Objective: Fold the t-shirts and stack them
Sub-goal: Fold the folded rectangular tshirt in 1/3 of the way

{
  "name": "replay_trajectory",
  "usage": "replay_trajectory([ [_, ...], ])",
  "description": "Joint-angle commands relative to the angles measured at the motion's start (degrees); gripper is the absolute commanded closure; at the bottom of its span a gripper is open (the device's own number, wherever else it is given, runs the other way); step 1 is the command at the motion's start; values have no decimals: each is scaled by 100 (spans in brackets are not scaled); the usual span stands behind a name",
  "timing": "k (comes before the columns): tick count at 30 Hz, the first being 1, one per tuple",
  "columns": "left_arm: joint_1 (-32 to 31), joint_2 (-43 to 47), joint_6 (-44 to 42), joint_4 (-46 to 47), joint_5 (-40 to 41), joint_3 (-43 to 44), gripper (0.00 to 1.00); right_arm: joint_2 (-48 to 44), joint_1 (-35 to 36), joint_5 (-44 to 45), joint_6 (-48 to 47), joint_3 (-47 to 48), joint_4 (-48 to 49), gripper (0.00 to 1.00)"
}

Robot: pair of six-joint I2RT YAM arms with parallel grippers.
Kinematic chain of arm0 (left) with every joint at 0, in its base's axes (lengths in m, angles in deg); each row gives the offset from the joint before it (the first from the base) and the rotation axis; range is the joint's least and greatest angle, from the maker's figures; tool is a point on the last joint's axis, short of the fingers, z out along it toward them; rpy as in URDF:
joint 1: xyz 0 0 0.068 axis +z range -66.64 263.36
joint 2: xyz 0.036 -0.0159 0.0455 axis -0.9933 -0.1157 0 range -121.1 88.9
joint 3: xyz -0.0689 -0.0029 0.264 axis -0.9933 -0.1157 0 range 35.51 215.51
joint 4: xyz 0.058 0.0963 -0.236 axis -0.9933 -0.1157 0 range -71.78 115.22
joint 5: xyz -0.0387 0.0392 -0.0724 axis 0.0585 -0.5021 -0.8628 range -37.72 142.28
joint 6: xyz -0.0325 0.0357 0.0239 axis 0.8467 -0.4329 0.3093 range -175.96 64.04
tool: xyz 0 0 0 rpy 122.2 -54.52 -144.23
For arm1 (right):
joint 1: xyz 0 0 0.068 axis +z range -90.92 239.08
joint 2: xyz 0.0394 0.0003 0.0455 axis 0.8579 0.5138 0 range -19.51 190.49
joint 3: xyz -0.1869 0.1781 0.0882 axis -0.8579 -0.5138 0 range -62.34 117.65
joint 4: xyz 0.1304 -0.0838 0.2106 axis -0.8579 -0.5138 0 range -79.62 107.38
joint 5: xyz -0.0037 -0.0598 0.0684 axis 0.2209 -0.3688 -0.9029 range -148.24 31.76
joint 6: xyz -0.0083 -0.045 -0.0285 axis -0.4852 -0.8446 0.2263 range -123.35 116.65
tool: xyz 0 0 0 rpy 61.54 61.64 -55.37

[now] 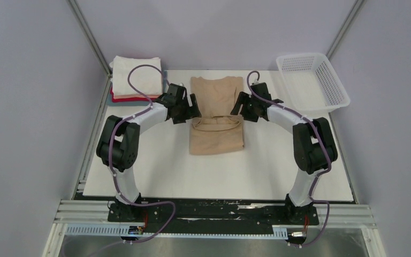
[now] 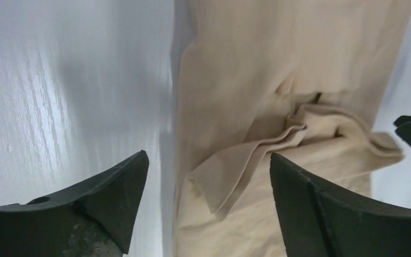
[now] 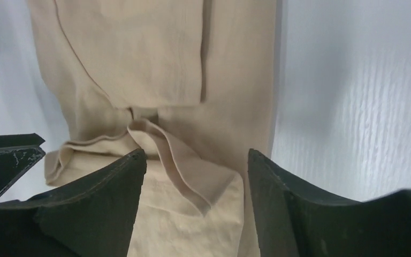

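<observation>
A tan t-shirt (image 1: pixel 217 115) lies folded into a long strip in the middle of the white table, with a rumpled cross-fold near its middle. My left gripper (image 1: pixel 191 110) is open and empty at the strip's left edge; in the left wrist view its jaws straddle that edge and a loose cloth flap (image 2: pixel 235 171). My right gripper (image 1: pixel 241 107) is open and empty at the right edge, over a similar flap (image 3: pixel 203 182). A stack of folded shirts (image 1: pixel 136 80), cream-white on top with red and grey-blue below, sits at the back left.
A white plastic mesh basket (image 1: pixel 313 80) stands at the back right corner, hanging partly over the table's edge. The bare white table top (image 1: pixel 219 176) stretches in front of the shirt. Grey walls and metal frame rails enclose the back and sides.
</observation>
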Motion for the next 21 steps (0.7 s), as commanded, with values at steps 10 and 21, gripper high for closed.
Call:
replay_trajectory([
  [10,337,1415,-15,118,-134,-482,0,-1656,562,-623,-1009,-1081,590,0],
  [21,332,3625,640,227,57,-3281,0,-686,1382,-742,-1282,-836,893,0],
])
